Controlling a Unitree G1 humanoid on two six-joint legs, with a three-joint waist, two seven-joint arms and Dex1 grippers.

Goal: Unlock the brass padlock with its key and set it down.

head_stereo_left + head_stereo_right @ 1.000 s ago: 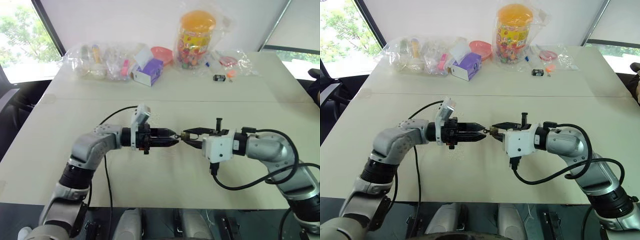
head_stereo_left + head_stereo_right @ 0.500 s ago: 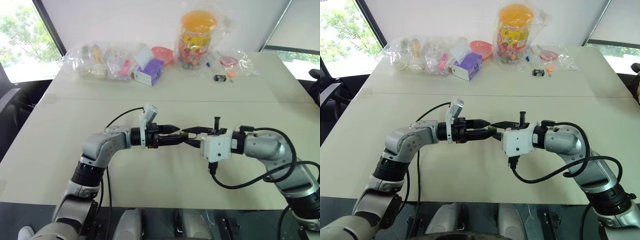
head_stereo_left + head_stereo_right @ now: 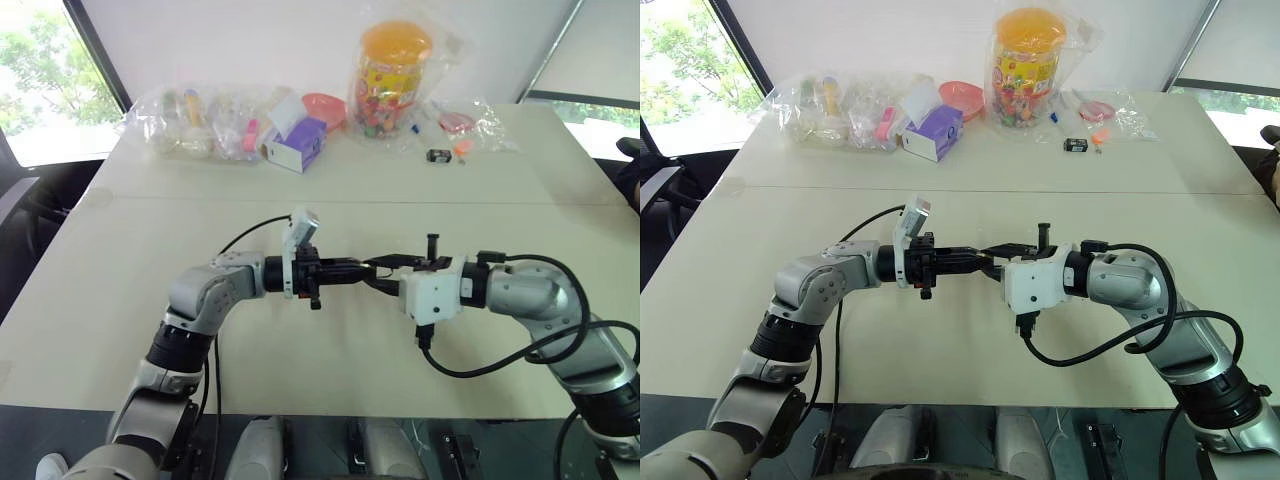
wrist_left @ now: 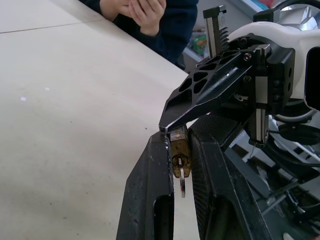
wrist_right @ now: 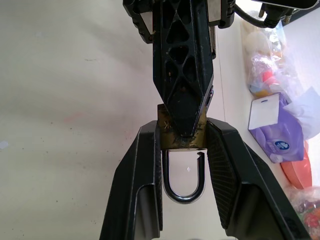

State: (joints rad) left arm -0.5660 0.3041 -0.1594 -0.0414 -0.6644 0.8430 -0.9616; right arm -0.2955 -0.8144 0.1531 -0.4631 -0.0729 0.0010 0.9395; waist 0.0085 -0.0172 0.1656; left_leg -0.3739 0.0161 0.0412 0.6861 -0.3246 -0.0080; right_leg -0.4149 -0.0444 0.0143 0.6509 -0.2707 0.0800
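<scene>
Above the middle of the table, my two grippers meet tip to tip. The brass padlock [image 5: 171,134] is a small golden block, and my right gripper [image 5: 182,125] is shut on its sides. Its silvery shackle [image 5: 185,176] points back toward that wrist. My left gripper [image 4: 177,137] comes in level from the other side and is shut around the lock's keyhole end [image 4: 179,152]. The thin silvery key [image 4: 183,184] sticks out of the keyhole into the gap between the left fingers [image 4: 150,165]. In the eye views the padlock [image 3: 369,268] is almost hidden between the fingertips.
Along the table's far edge lie clear bags of toys [image 3: 200,120], a purple box [image 3: 297,143], a pink bowl [image 3: 325,105], an orange-lidded jar [image 3: 392,75] and a small black item [image 3: 438,155]. A person's hands [image 4: 140,10] rest at the table's side.
My left gripper slid right up to the padlock and its fingers closed from wide apart onto the lock's key end. The right gripper kept still, holding the padlock.
</scene>
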